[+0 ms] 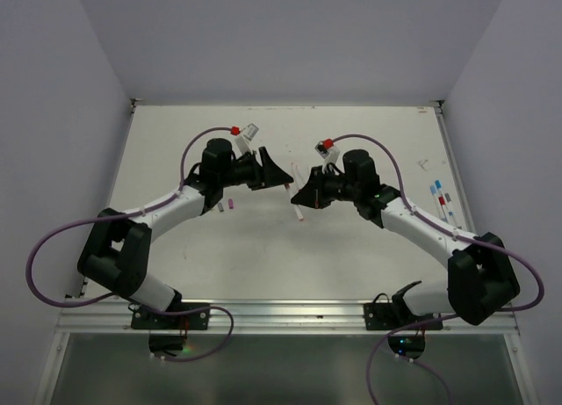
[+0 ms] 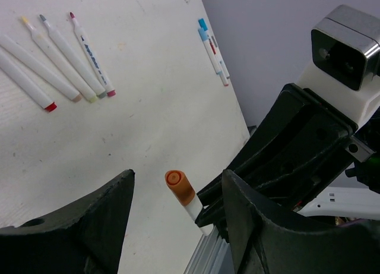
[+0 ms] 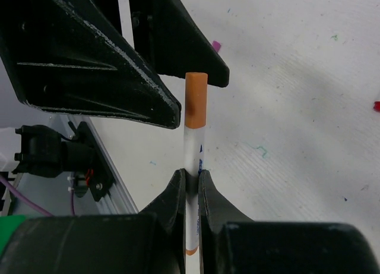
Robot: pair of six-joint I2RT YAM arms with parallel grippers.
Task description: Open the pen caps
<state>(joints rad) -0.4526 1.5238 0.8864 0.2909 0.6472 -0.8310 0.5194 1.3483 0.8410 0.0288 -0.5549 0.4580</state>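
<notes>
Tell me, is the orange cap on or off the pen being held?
On: the orange cap sits on the pen clamped by the right gripper; the open left gripper flanks it without touching.

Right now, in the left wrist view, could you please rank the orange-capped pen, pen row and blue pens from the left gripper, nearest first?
1. Orange-capped pen, inside the left gripper.
2. Pen row, upper left.
3. Blue pens, top centre, smallest in view.

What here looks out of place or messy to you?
Nothing is broken or spilled. Several pens lie side by side, some with bare tips and no caps, and one small pink cap lies beside a grey one on the table. The table also carries faint ink specks.
</notes>
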